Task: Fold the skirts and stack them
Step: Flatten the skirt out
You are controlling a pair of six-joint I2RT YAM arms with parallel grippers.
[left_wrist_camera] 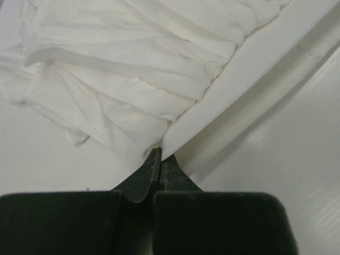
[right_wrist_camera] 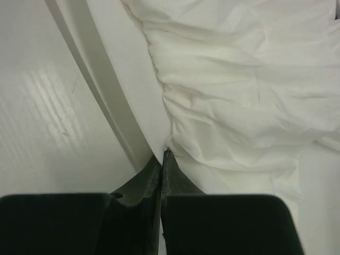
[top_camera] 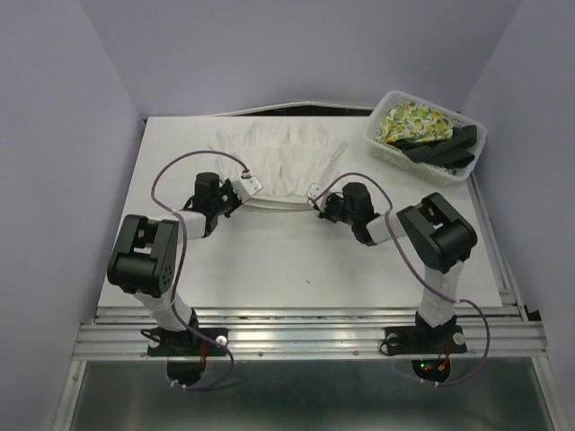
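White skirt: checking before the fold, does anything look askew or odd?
Nothing damaged. The white skirt lies wrinkled, bunched at its far left, with left gripper and right gripper pinching its near edge.

The top external camera sits above and behind the arm bases, tilted down toward the far wall. It is set far enough back to take in the whole tabletop (top_camera: 296, 260), from both arms to the basket (top_camera: 388, 154) at the far right corner. Each wrist camera sits just behind its own gripper, the left gripper (left_wrist_camera: 160, 155) and the right gripper (right_wrist_camera: 164, 157), and looks forward along it from very close, so cloth and tabletop fill the frame. All three views share the near edge of the white skirt (top_camera: 287, 162), and the two wrist views see it from opposite ends.
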